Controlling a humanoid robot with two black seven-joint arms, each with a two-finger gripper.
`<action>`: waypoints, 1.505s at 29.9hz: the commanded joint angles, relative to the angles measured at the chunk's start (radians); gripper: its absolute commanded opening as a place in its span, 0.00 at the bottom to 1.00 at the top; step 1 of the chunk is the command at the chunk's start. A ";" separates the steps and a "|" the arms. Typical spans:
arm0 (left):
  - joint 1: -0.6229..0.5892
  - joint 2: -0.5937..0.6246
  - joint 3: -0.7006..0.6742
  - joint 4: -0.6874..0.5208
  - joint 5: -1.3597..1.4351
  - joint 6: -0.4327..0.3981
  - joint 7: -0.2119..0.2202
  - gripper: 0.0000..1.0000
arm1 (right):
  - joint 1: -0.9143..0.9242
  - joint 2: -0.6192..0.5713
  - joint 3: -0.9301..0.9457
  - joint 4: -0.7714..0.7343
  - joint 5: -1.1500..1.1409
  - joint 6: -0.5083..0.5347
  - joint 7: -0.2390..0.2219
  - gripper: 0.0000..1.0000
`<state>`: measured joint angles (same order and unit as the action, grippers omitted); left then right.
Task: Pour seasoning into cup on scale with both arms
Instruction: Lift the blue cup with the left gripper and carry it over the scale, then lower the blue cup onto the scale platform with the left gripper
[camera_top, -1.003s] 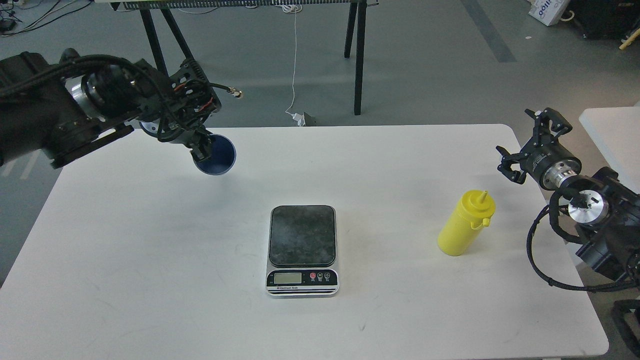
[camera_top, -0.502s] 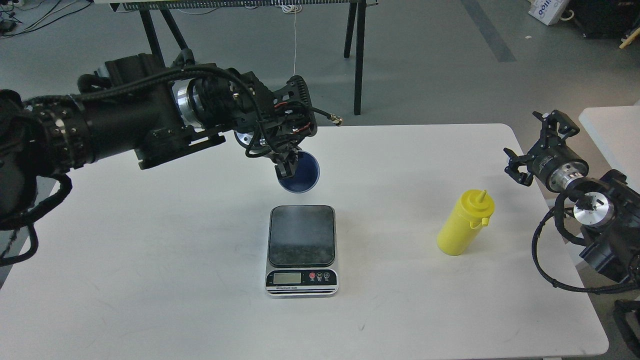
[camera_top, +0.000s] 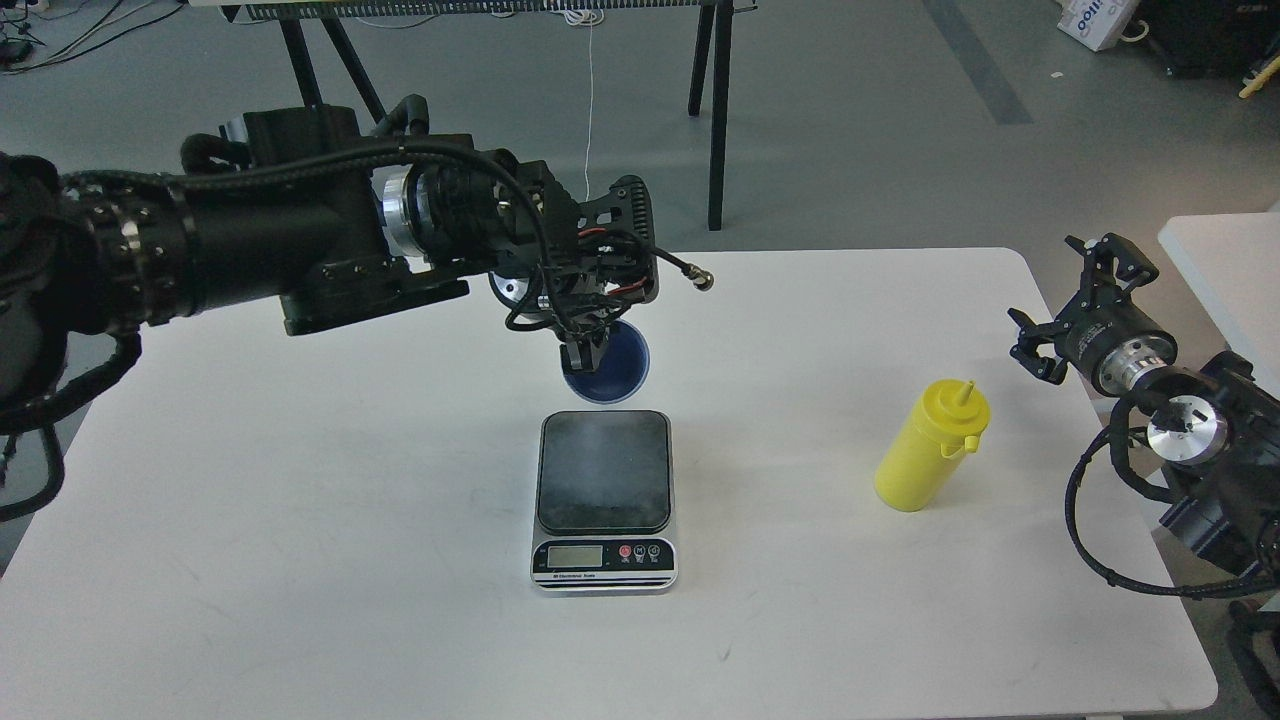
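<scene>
Since the earlier frame the left gripper (camera_top: 590, 352) has been carrying the cup (camera_top: 606, 365) a little farther right and nearer, so it is now hanging in the air just behind the back edge of the scale (camera_top: 604, 498), fingers clamped on the rim. The right gripper (camera_top: 1075, 300) is waiting beyond the seasoning (camera_top: 932, 447) with its claws spread apart and holding nothing. The surface (camera_top: 300, 520) is lying white, smooth and round-cornered, faintly scuffed, over a grey floor where black trestle legs (camera_top: 712, 110) and a white cable (camera_top: 588, 120) are showing. The cup is looking dark blue inside and round-mouthed. The scale is sitting flat near the middle, its dark square plate mottled, its silver strip carrying a display and a red button. The seasoning bottle is standing yellow, cylindrical, thin-nozzled, well right of the scale.
</scene>
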<state>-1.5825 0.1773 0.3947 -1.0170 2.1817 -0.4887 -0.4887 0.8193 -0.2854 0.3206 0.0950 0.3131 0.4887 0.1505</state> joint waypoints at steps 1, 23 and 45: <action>-0.004 0.011 0.010 -0.049 0.000 0.000 0.000 0.02 | 0.000 0.000 0.000 -0.001 0.000 0.000 0.001 1.00; -0.007 0.034 0.013 -0.157 -0.074 0.000 0.000 0.03 | -0.006 0.002 0.000 -0.026 0.000 0.000 0.011 1.00; 0.021 0.036 0.041 -0.157 -0.140 0.000 0.000 0.04 | -0.009 0.002 0.000 -0.027 0.000 0.000 0.011 1.00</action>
<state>-1.5695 0.2142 0.4346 -1.1734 2.0671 -0.4887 -0.4887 0.8102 -0.2838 0.3206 0.0677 0.3133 0.4887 0.1612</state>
